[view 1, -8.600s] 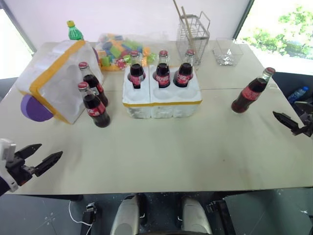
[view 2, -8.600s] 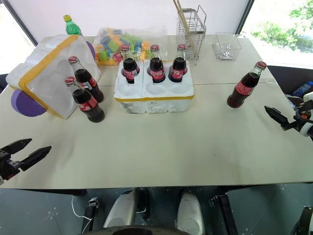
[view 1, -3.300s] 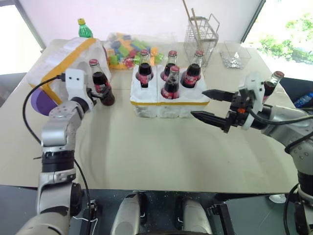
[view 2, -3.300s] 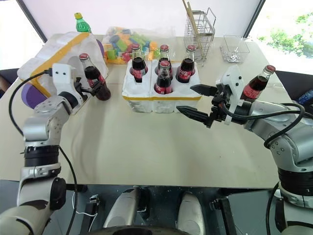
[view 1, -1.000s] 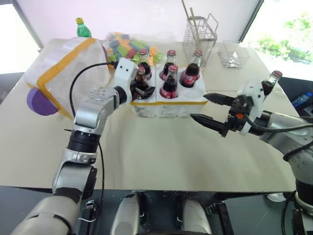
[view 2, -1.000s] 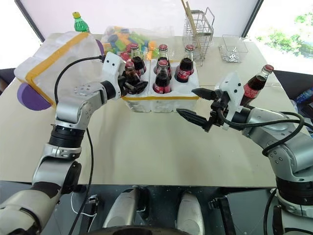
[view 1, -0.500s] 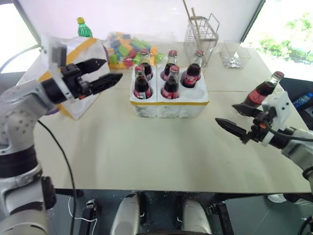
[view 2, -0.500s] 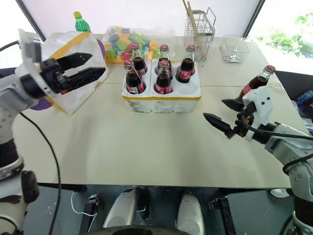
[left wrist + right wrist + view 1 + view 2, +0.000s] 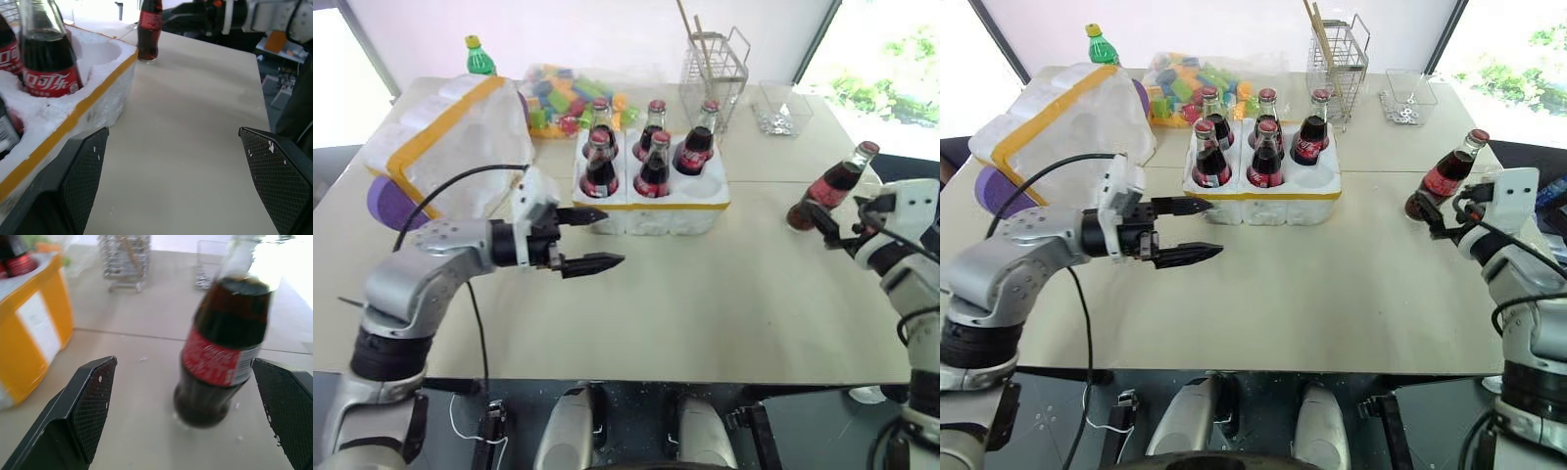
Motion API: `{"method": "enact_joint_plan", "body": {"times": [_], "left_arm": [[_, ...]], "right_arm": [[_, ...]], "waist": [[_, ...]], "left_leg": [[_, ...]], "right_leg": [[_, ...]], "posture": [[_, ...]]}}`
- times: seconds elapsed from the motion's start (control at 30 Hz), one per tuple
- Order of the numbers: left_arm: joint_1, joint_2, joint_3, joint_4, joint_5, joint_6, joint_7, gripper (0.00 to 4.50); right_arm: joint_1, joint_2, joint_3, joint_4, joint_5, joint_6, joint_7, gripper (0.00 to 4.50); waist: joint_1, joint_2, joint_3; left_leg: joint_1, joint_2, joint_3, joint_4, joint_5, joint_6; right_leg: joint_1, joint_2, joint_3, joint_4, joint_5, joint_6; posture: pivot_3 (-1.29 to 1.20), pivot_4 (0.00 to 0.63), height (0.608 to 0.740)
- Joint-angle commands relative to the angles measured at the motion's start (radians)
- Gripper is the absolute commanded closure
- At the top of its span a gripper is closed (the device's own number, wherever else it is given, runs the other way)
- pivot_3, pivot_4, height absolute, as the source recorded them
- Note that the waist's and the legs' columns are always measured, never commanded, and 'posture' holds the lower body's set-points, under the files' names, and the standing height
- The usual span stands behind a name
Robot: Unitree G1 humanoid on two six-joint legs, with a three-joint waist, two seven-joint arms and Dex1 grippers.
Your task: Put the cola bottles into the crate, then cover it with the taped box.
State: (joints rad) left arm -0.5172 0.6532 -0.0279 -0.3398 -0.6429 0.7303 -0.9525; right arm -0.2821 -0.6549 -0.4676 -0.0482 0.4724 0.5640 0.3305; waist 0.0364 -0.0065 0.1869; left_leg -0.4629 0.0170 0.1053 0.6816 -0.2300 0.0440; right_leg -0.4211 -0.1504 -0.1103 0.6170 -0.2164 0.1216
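White crate [image 9: 651, 208] with yellow band, red-labelled cola bottles [image 9: 653, 166]

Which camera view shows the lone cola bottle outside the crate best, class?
The right wrist view: the lone cola bottle stands large between the open right gripper fingers, its red label readable. The eye views show it small by the table's right edge, leaning. The left wrist view shows it distant beyond the crate.

Six cola bottles [image 9: 1259, 157] on the table: five in the crate [image 9: 1263, 201], one loose. One taped box [image 9: 1058, 137], one green bottle [image 9: 1097, 45].
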Motion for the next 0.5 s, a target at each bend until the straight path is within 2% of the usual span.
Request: {"method": "enact_joint_plan", "body": {"times": [0.03,0.3,0.5], "left_arm": [[-0.034,-0.018,-0.013,-0.008,0.014,-0.039,0.001,0.06],[-0.065,-0.039,-0.005,-0.021,-0.012,-0.010,0.010,0.06],[-0.071,-0.037,-0.019,-0.030,-0.010,-0.010,0.012,0.06]], "right_arm": [[-0.045,-0.012,-0.006,0.055,-0.035,-0.054,-0.003,0.00],[-0.159,-0.006,0.040,0.263,-0.088,-0.152,0.031,0.00],[-0.268,-0.013,0.074,0.495,-0.143,-0.267,0.052,0.00]], "waist": [[0.000,0.000,0.000],[-0.005,0.000,0.000],[-0.017,0.001,0.000]], "left_leg": [[0.000,0.000,0.000,0.000,0.000,0.000],[0.000,0.000,0.000,0.000,0.000,0.000],[0.000,-0.001,0.000,0.000,0.000,0.000]], "right_leg": [[0.000,0.000,0.000,0.000,0.000,0.000],[0.000,0.000,0.000,0.000,0.000,0.000],[0.000,0.000,0.000,0.001,0.000,0.000]], "posture": [[0.00,0.150,0.736],[0.00,0.150,0.736],[0.00,0.150,0.736]]}}
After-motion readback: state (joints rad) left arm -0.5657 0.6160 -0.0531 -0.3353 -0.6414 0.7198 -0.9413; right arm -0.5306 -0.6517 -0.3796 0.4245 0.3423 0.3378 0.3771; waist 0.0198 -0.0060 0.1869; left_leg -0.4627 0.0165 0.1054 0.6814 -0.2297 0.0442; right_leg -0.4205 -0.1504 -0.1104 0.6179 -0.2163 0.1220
